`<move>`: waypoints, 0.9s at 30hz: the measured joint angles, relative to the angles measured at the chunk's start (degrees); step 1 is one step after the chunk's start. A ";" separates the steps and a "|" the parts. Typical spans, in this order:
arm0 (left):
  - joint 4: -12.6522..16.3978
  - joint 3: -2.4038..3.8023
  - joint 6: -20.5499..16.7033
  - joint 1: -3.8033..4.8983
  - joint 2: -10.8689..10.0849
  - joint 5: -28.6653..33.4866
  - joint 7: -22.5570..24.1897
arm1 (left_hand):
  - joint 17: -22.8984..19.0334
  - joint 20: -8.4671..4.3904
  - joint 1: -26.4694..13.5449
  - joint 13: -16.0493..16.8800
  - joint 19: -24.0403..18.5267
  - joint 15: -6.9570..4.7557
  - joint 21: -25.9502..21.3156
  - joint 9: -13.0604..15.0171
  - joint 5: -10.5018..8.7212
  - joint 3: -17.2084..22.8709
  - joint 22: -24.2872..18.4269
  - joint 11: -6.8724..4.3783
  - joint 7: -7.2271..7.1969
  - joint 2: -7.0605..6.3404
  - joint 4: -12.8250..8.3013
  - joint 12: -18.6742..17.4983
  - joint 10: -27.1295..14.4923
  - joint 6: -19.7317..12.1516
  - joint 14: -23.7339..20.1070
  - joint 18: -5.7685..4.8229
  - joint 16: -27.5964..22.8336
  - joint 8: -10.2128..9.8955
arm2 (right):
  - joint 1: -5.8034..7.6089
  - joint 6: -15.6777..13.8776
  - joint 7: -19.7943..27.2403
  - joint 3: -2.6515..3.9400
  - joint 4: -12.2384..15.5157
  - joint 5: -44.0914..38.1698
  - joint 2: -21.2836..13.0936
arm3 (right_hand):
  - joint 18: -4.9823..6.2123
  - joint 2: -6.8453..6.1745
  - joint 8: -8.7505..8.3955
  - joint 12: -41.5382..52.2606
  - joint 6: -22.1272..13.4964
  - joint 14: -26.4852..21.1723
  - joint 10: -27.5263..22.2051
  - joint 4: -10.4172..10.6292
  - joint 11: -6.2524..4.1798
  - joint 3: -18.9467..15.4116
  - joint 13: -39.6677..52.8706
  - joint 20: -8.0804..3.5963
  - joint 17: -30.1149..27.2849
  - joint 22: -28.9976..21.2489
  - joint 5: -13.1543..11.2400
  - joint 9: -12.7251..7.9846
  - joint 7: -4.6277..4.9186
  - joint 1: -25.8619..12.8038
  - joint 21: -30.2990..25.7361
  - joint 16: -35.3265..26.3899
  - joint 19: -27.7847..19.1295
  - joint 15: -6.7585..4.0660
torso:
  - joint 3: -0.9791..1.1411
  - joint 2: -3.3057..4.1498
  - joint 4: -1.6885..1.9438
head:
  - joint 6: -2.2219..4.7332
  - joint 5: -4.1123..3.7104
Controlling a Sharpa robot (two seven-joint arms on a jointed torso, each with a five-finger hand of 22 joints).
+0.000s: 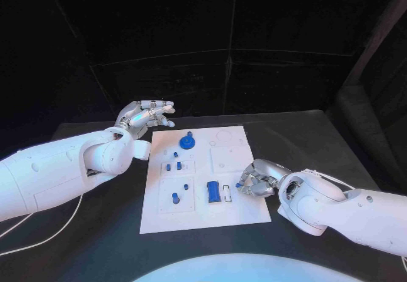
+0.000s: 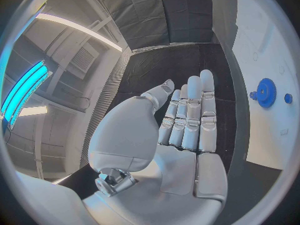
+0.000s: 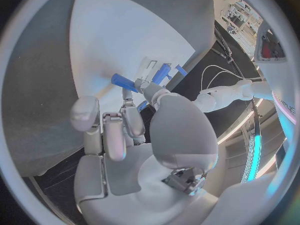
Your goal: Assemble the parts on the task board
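While the white task board [image 1: 203,205] lies flat in the middle of the black table [image 1: 322,147], both hands sit at its long edges.

Left hand [image 1: 146,117]: raised just off the board's far left corner, fingers close together and holding nothing; in the left wrist view the left hand [image 2: 181,120] shows its palm bare, fingers straight and side by side, thumb set off to one side.

Right hand [image 1: 257,178]: low at the board's right edge, fingers curled in toward the board; in the right wrist view the right hand [image 3: 134,122] has its fingertips bunched against a small blue part [image 3: 125,82]. Whether that part is pinched or merely touched, I cannot tell.

Blue gear [image 1: 187,141]: on the board just beyond the left hand's fingertips, toward the board's middle; in the left wrist view the blue gear [image 2: 266,92] lies flat, well apart from the fingers.

Blue block [image 1: 213,191]: upright rectangular part just beside the right hand, toward the board's centre, a pale slot [image 1: 227,191] between it and the fingers.

Small blue pegs [image 1: 173,167]: a cluster on the board between the two hands, nearer the left forearm.

Blue peg in recess [image 1: 176,198]: near the board's left side, well apart from the right hand.
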 measured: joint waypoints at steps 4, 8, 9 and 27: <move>0.03 0.00 0.09 0.00 0.00 -0.08 -0.05 | 0.00 0.00 0.00 0.00 0.00 0.00 0.00 0.00 0.00 0.00 0.00 0.00 0.00 0.00 0.00 0.00 0.00 0.00 0.00 0.00 0.00 0.00 | 0.01 -1.30 0.77 0.01 -0.05 2.17 0.55 | 0.00 -0.40 0.00 0.00 0.00 0.00 0.00 -0.70 0.00 0.70 0.01 0.00 0.00 0.00 -0.17 0.00 0.00 -0.57 0.00 0.00 0.00 0.00 | -0.02 0.01 -0.03 | -0.13 0.20; 0.04 -0.01 0.21 0.00 0.04 -0.16 -0.10 | -0.07 0.00 0.00 0.00 0.00 0.00 0.00 0.00 0.00 0.00 0.00 0.00 0.00 0.00 0.00 0.23 0.00 0.00 0.00 0.00 0.00 0.00 | 0.01 -2.30 1.10 0.01 -0.31 3.63 1.45 | 0.00 -0.66 0.40 0.40 0.00 0.00 0.40 -0.52 -0.40 0.52 0.27 -0.09 0.00 0.32 0.37 0.01 0.00 -1.55 0.06 0.00 0.10 0.01 | -0.04 0.01 -0.06 | -0.29 0.15; 0.04 -0.01 0.22 0.00 0.05 -0.17 -0.10 | -0.07 0.00 0.00 0.00 0.00 0.00 0.00 0.00 0.00 0.00 0.00 0.00 0.00 0.00 0.00 0.23 0.00 0.00 0.00 0.00 0.00 0.00 | 0.01 -2.35 1.10 0.01 -0.35 3.72 1.54 | 0.00 -0.93 0.57 0.40 0.01 0.00 0.41 -0.18 -0.40 0.18 0.27 -0.20 0.00 0.40 0.77 0.02 0.00 -1.89 0.24 0.00 0.20 0.01 | -0.04 0.01 -0.07 | -0.29 0.14; 0.27 0.00 0.56 0.00 0.10 -0.28 -0.25 | -0.20 0.00 0.00 -0.10 0.00 0.20 0.00 0.00 0.00 0.16 0.06 0.22 0.00 0.00 -0.16 0.23 -0.21 0.00 -0.20 0.00 0.00 0.00 | 0.01 -0.35 -2.14 0.01 -2.75 5.56 5.09 | -0.93 -1.16 2.19 1.94 2.51 0.11 2.15 3.56 -1.73 -5.99 0.65 -1.22 -0.01 1.92 5.84 4.51 -1.34 -5.58 0.90 0.50 1.23 -1.13 | -0.04 -0.01 0.00 | -0.59 0.15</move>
